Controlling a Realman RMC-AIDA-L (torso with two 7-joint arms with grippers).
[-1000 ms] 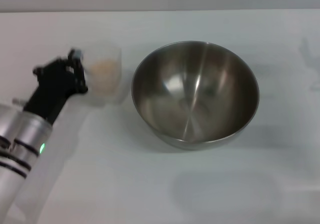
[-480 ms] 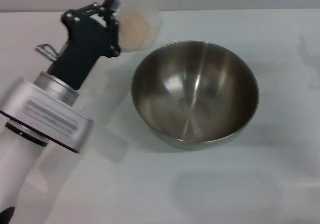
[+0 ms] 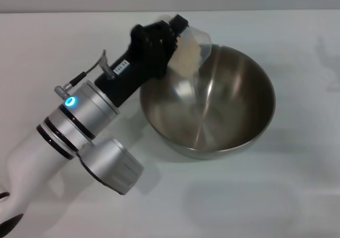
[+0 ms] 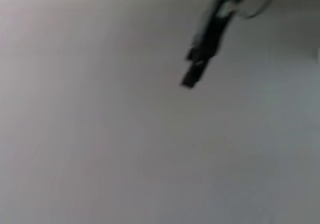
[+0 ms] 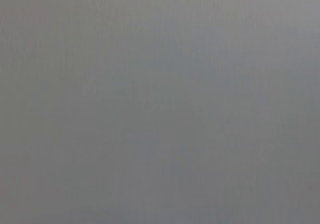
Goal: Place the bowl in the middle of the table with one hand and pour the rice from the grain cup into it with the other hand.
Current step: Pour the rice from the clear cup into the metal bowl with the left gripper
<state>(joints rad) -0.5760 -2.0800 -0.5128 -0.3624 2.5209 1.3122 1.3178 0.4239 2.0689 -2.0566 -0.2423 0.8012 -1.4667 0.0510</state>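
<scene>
The bowl (image 3: 207, 100) sits upright on the table (image 3: 297, 195), a little right of the middle in the head view, its shiny inside open to the camera. The left arm reaches in from the near left corner, its silver wrist lit by a small blue light, and the black left gripper (image 3: 169, 32) is raised over the bowl's far left rim. Its fingers pinch the cup (image 3: 190, 50), which is tipped well over, mouth turned toward the bowl and hanging just above that rim. The rice (image 3: 184, 58) shows as a pale mass lying against the cup's lower wall, near the mouth. Whether grains are falling or have reached the bowl cannot be told; the bottom of the bowl shows only reflections. A thin cable loops out beside the gripper's body. In the left wrist view a single dark finger (image 4: 205, 44) juts across a plain grey-white surface; cup and bowl do not show there. The right wrist view shows only flat grey, and the right gripper appears in no picture, so its state cannot be told.
</scene>
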